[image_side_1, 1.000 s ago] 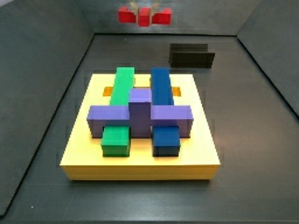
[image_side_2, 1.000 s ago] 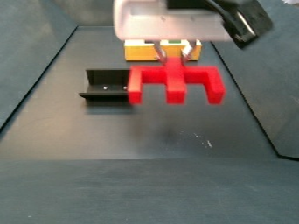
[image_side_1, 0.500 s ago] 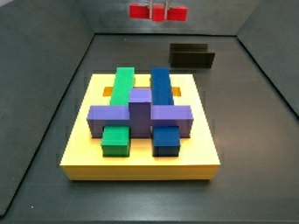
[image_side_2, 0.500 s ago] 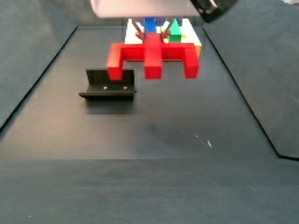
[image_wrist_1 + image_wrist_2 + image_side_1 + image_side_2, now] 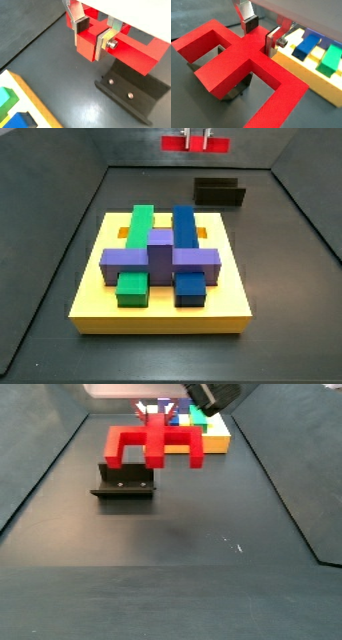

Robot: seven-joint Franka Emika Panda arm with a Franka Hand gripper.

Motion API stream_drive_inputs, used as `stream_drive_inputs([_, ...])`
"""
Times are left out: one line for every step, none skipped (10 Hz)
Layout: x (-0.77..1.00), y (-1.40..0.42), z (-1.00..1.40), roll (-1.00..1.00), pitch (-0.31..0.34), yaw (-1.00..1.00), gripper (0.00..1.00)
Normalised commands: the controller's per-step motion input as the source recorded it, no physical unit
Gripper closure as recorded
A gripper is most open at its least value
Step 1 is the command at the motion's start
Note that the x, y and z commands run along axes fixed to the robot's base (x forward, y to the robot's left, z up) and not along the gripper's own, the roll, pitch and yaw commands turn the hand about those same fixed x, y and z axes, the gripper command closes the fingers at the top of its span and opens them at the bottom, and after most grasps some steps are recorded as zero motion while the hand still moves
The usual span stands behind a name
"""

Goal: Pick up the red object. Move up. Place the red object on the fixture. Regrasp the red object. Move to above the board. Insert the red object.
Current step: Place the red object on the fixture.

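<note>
I have the gripper (image 5: 92,41) clamped on the central stem of the bright red blocky piece (image 5: 238,65) — the flat silver fingers (image 5: 104,44) press it from both sides in both wrist views. In a side view the red object (image 5: 152,442) hangs in the air at upper centre of the frame, legs pointing down, just above and slightly right of the small dark box-like fixture (image 5: 124,482), not touching it.

To set it down well, I judge I should shift the piece a little further over the holder, keep the bar level, then lower slowly until it seats before letting the fingers part (a tilted bar could catch the holder's wall).

The fixture (image 5: 132,94) looks empty; two small screw heads show on its face. The large thick yellow slotted board (image 5: 160,312) fills the middle of a side view, already carrying a green block (image 5: 138,224), a blue block (image 5: 183,223) and a purple cross-shaped block (image 5: 160,259).
</note>
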Motion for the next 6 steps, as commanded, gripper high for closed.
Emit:
stream_drive_inputs([0.96,0.00,0.00,-0.73,0.057,-0.01,1.00])
stream_drive_inputs([0.91,0.00,-0.03,-0.74,0.163,-0.04,1.00])
stream_drive_inputs([0.90,0.00,-0.08,-0.73,0.223,-0.09,1.00])
stream_drive_inputs([0.91,0.00,-0.06,-0.74,0.200,-0.10,1.00])
stream_drive_inputs([0.93,0.00,-0.01,-0.75,0.169,-0.11,1.00])
stream_drive_inputs([0.95,-0.02,0.00,-0.74,0.154,-0.13,1.00])
